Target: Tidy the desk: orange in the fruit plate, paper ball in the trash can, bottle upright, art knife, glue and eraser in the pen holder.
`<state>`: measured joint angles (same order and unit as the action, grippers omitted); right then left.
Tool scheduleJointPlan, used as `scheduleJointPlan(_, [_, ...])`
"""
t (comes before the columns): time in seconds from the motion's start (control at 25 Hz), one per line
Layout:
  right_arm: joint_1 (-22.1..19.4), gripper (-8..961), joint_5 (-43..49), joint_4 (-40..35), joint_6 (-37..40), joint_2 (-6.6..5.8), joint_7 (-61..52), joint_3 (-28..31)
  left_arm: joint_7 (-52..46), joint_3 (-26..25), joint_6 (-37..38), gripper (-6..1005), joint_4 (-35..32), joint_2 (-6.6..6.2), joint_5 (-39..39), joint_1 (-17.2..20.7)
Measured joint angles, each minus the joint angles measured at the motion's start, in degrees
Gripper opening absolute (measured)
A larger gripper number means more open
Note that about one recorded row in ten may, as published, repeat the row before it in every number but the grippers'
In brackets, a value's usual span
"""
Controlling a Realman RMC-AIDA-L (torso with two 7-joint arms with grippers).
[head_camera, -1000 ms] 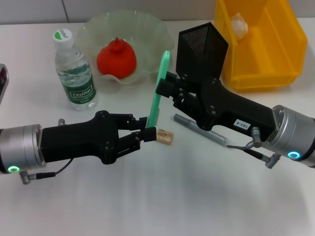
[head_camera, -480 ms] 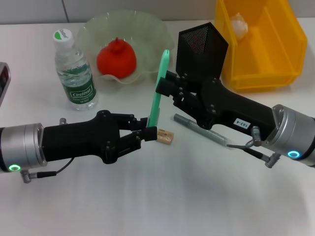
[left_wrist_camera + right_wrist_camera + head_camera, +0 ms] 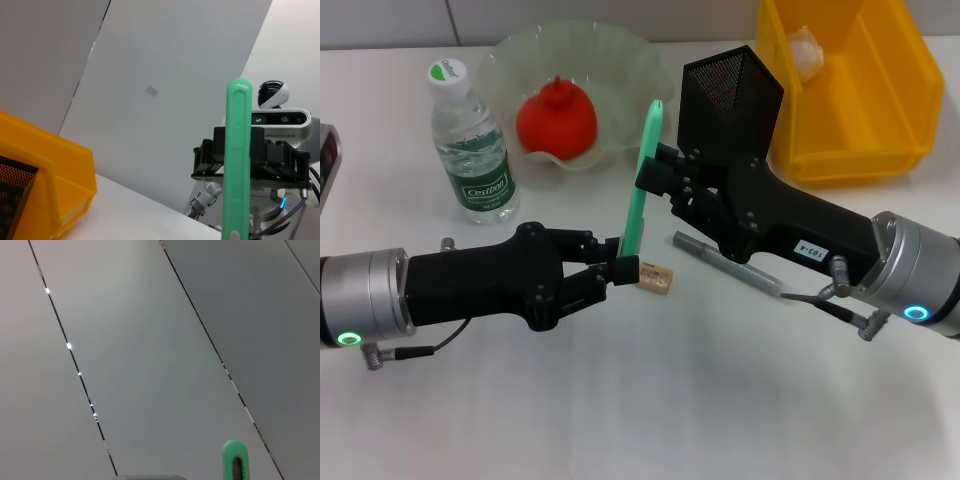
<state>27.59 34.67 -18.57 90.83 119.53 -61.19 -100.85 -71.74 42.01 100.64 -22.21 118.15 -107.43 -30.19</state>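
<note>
I have the green art knife (image 3: 642, 178) standing upright, left gripper (image 3: 623, 262) clamped on its base, right gripper (image 3: 650, 172) pinching it mid-length. The pen holder (image 3: 730, 88) sits at two o'clock from it. A mistimed release could drop the knife onto the eraser (image 3: 656, 279).

White desk surface (image 3: 650, 400) fills my head view, evenly lit, soft shadows only. Grey strip of wall (image 3: 380, 22) along the top edge, one vertical seam at upper left. Left wrist view: pale grey wall panels (image 3: 165, 100), slanted joins. Right wrist view: grey panels (image 3: 150, 355) with diagonal seams, small bright glints along one.
</note>
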Motion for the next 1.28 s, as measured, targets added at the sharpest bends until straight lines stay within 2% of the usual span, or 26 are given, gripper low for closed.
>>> scheduleJointPlan(0.56, [0.3, 257, 0.0, 0.0, -2.0, 0.00, -0.4, 0.0, -0.2, 0.0, 0.0, 211, 0.0, -0.12, 0.1, -0.6])
scheduleJointPlan(0.84, [0.0, 566, 0.1, 0.0, -2.1, 0.00, -0.4, 0.4, -0.2, 0.0, -0.5, 207, -0.1, -0.12, 0.1, -0.6])
scheduleJointPlan(1.28, [-1.0, 616, -0.2, 0.8, 1.4, -0.25, 1.5, 0.9, -1.5, 0.1, -0.5, 214, -1.2, -0.26, 0.0, -0.4])
